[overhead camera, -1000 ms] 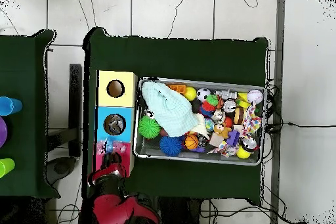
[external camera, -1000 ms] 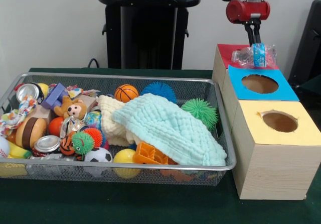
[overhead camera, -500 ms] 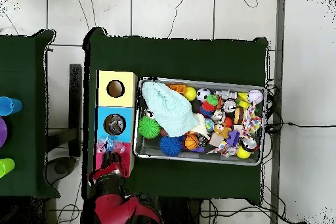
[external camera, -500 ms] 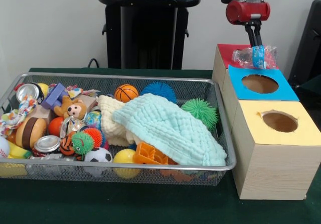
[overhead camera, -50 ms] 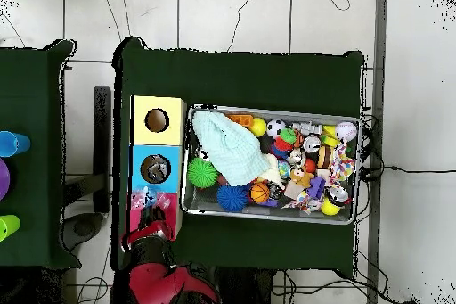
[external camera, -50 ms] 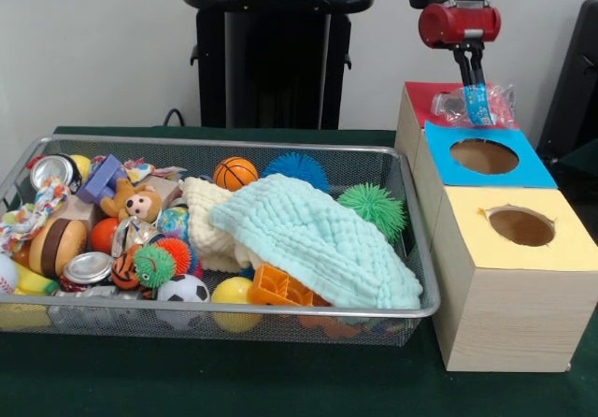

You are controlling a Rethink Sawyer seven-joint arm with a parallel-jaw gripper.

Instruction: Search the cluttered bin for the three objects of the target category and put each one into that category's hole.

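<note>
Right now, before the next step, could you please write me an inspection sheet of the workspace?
Surface: dark green table cloth, on a tiled floor in the overhead view.
Job's things: clear plastic bottle with a blue label, over the red-topped box; blue-topped box and yellow-topped box, each with a round hole.
Clutter: wire mesh bin full of toys: pale green cloth, basketball, green spiky ball, blue spiky ball, crushed cans, plush bear.
Gripper: shut on the bottle's label.
Cables: thin cables on the floor beyond the table.
Surroundings: black pedestal, coloured cups on a side table.
</note>
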